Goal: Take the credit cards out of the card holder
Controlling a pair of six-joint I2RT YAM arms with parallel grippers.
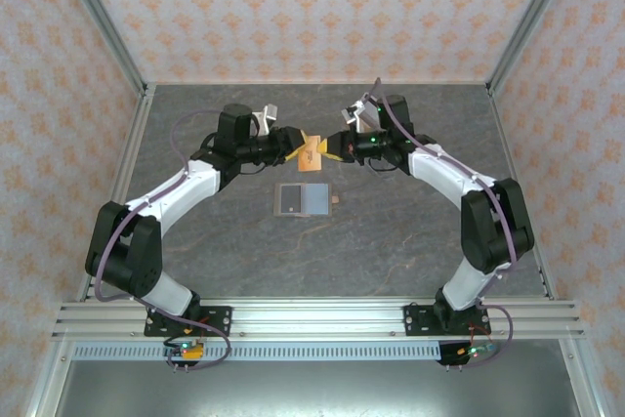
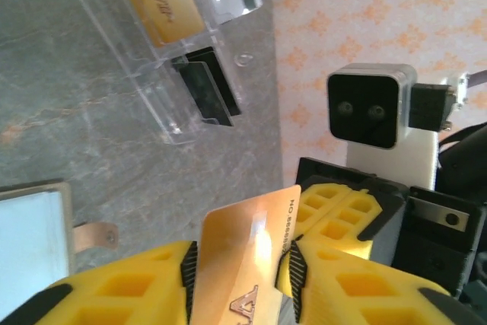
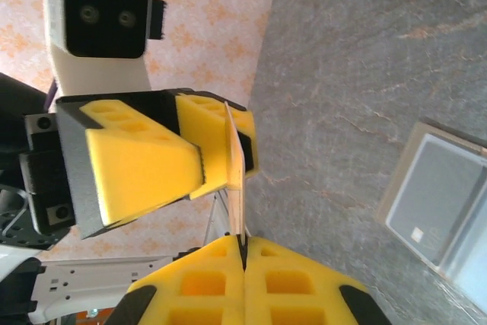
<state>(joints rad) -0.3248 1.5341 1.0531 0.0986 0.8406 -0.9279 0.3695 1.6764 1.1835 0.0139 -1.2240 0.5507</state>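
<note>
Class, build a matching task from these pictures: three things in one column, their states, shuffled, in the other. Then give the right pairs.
Things:
1. card holder
2. clear stand
3. right tool

States:
a. shut on the orange card
b. holds a propped card
c. lying open on the table

Pairs: 1-c, 2-b, 3-a

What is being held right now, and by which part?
The orange card: the right end effector pinches one end, the left end effector is still closing on its side edges.
</note>
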